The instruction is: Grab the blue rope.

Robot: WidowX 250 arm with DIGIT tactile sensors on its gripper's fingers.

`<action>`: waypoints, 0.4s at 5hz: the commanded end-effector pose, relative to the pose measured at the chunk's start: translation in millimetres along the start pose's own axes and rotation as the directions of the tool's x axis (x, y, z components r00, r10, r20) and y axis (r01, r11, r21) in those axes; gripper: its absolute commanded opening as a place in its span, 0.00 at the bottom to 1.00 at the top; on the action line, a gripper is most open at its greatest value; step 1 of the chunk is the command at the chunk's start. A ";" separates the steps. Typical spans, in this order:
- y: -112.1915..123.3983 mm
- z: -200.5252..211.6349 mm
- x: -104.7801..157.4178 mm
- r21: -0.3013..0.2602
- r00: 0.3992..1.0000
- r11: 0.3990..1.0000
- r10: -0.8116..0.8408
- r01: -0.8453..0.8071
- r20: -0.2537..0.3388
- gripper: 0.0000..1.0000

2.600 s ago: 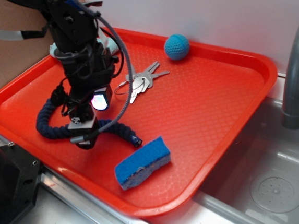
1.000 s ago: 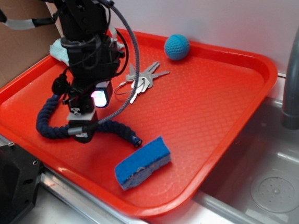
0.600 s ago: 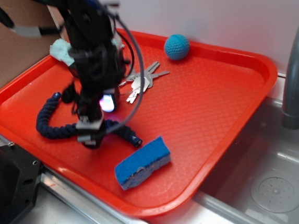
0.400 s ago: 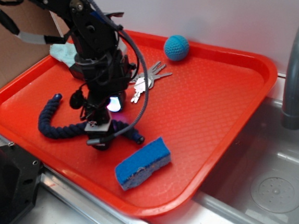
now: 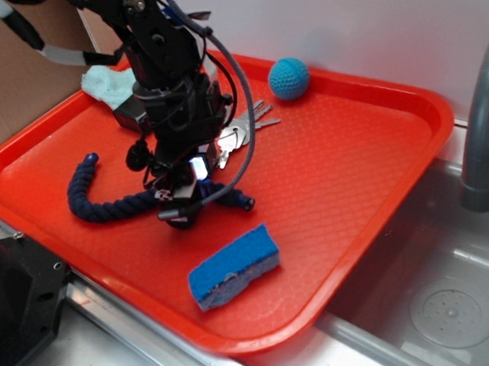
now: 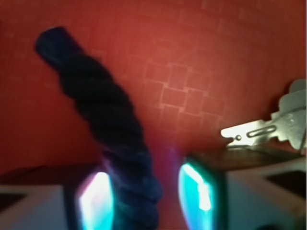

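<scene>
The blue rope [image 5: 88, 201] lies curved on the red tray [image 5: 354, 165], one capped end near the front centre. My gripper [image 5: 177, 213] points down over its right part. In the wrist view the rope [image 6: 105, 115] runs up from between my gripper's [image 6: 146, 201] lit fingers. It rests against the left finger [image 6: 96, 201], and a strip of red tray shows between it and the right finger [image 6: 199, 191]. The jaws stand open around the rope.
A bunch of keys [image 5: 240, 132] lies just behind the gripper, and the keys [image 6: 268, 129] show at the wrist view's right. A blue sponge [image 5: 233, 266] sits in front, a teal ball [image 5: 289, 77] at the back, a pale cloth [image 5: 107, 84] back left. Sink [image 5: 443, 303] and faucet [image 5: 488, 127] are right.
The gripper has shifted right along the tray toward the keys. The rope has shifted right with it, its capped end swinging away from the sponge and its left loop straightening.
</scene>
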State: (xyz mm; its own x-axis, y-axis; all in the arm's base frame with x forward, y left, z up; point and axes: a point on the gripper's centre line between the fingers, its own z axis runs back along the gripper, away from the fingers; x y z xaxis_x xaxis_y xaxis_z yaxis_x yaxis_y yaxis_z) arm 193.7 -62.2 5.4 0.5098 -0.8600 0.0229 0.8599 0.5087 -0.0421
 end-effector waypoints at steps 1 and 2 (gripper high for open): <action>-13.6 3.6 -6.1 -0.030 0.998 0.999 0.011 -0.012 -0.054 0.00; -9.8 54.6 -12.5 0.002 0.941 0.965 0.257 -0.263 -0.222 0.00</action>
State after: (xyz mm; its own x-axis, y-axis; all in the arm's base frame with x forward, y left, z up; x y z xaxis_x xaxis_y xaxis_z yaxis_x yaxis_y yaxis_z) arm 172.8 -50.2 50.0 0.6975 -0.6685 -0.2582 0.6761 0.7333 -0.0720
